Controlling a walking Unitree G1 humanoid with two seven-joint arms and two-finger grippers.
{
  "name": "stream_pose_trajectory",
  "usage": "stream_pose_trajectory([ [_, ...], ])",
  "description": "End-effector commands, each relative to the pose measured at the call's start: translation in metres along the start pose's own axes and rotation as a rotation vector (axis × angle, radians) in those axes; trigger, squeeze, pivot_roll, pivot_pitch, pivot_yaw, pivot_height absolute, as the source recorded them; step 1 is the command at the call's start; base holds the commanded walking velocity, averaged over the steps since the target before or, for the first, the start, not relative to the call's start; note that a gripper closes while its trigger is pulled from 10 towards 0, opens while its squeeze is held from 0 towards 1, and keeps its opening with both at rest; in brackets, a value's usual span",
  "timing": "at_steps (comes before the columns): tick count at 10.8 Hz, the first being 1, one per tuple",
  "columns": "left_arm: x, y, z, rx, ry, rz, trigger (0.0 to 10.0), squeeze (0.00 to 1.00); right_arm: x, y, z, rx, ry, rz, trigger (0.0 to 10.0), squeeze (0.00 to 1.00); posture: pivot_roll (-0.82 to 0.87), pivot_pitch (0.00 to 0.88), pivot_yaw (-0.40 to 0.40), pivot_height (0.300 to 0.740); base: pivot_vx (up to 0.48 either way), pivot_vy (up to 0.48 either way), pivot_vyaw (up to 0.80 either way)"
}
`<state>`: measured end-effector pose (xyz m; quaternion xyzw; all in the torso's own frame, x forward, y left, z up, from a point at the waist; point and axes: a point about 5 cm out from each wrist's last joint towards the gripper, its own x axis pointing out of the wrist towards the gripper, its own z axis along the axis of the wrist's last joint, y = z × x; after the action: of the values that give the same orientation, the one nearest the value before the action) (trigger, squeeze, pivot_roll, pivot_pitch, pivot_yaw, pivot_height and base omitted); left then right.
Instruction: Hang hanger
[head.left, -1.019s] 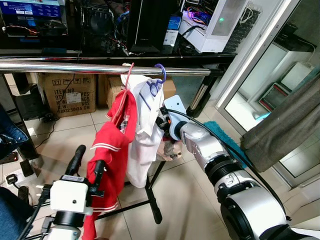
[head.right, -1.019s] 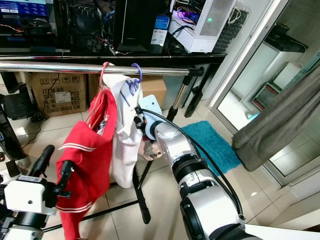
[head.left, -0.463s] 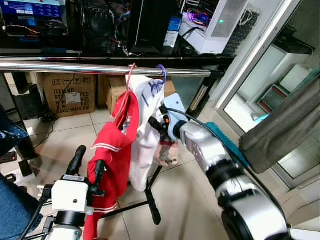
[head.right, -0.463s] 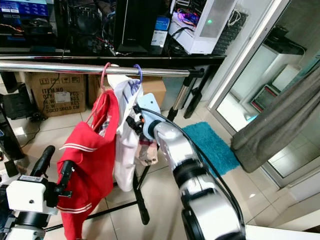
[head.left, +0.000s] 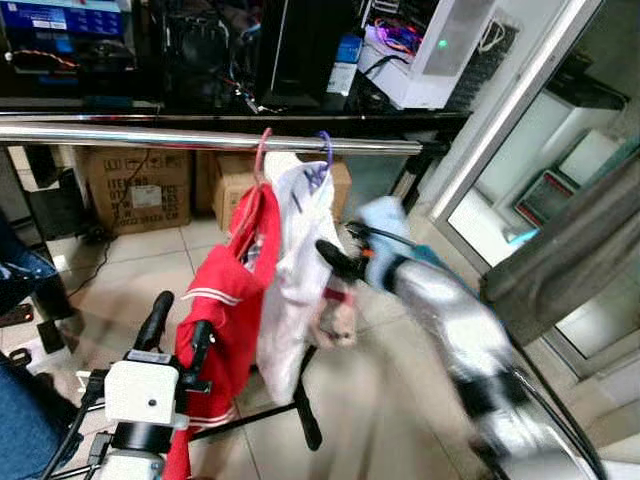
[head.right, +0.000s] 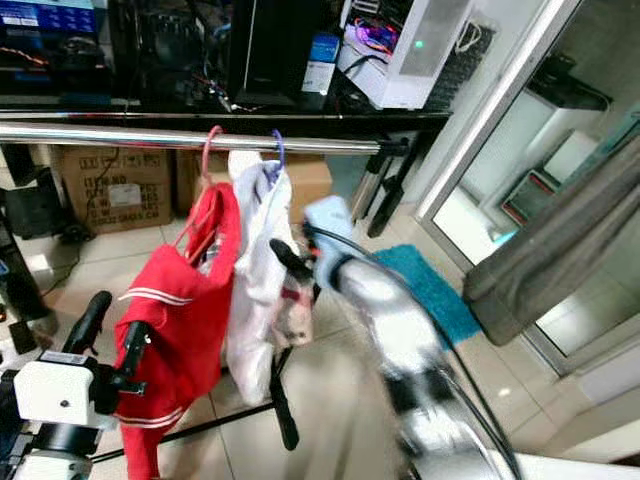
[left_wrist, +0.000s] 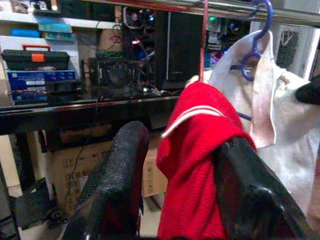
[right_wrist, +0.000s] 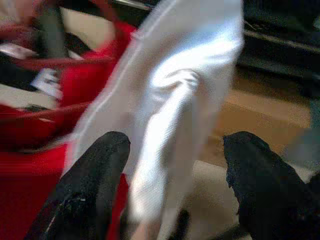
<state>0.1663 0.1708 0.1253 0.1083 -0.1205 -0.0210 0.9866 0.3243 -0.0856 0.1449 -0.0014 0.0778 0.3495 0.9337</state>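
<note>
Thin purple plastic hanger (head.left: 322, 150) carrying a limp white cotton shirt (head.left: 292, 270) is hooked on the shiny chrome rail (head.left: 150, 135), beside a pink wire hanger (head.left: 262, 152) with a red knit top (head.left: 225, 300). Right gripper (right_wrist: 172, 180), motion-blurred, fingers spread, sits just beside the white cloth; left gripper (left_wrist: 185, 190), textured black fingers apart, has red knit between them. Brown printed cardboard boxes (head.left: 135, 185) stand on a beige tiled floor (head.left: 130, 270); print unreadable.

Cam setup: head stereo + 2 wrist cams
My head pair looks fwd/down at the rail (head.left: 210, 137); both wrist cams sit close, sharing the red garment (left_wrist: 200, 150) & white garment (right_wrist: 170, 95).
</note>
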Motion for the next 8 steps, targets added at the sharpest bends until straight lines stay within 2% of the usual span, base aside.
stream_pose_trajectory([
  [1,0.002,-0.005,0.000,-0.025,-0.011,-0.013,10.0,0.00,-0.013,-0.007,0.002,0.003,-0.013,0.016,10.0,0.00,0.29,0.055,-0.221,0.740,0.000,0.000,0.00],
  [2,0.002,-0.005,-0.001,-0.027,-0.010,-0.015,10.0,0.00,-0.021,-0.010,0.000,0.013,-0.023,0.035,10.0,0.00,0.29,0.054,-0.217,0.740,0.000,0.000,0.00],
  [3,0.003,-0.005,-0.004,-0.031,-0.005,-0.015,10.0,0.00,-0.038,-0.007,0.001,0.060,-0.051,0.116,10.0,0.00,0.28,0.051,-0.211,0.740,0.000,0.000,0.00],
  [4,0.003,-0.005,-0.006,-0.036,0.003,-0.014,10.0,0.00,-0.047,-0.006,-0.003,0.077,-0.052,0.155,10.0,0.00,0.28,0.049,-0.208,0.740,0.000,0.000,0.00],
  [5,0.003,-0.004,-0.011,-0.043,0.016,-0.004,10.0,0.00,-0.055,-0.013,-0.016,0.090,-0.028,0.133,10.0,0.00,0.28,0.047,-0.204,0.740,0.000,0.000,0.00],
  [6,0.006,-0.004,-0.022,-0.066,0.047,0.027,10.0,0.00,-0.063,-0.030,-0.045,0.105,0.043,-0.001,10.0,0.00,0.28,0.045,-0.200,0.740,0.000,0.000,0.00],
  [7,0.009,-0.005,-0.028,-0.084,0.063,0.030,10.0,0.00,-0.065,-0.038,-0.062,0.124,0.071,-0.100,10.0,0.00,0.28,0.044,-0.198,0.740,0.000,0.000,0.00],
  [8,0.010,-0.010,-0.036,-0.095,0.084,0.004,10.0,0.00,-0.067,-0.040,-0.076,0.143,0.087,-0.169,10.0,0.00,0.28,0.045,-0.193,0.740,0.000,0.000,0.00],
])
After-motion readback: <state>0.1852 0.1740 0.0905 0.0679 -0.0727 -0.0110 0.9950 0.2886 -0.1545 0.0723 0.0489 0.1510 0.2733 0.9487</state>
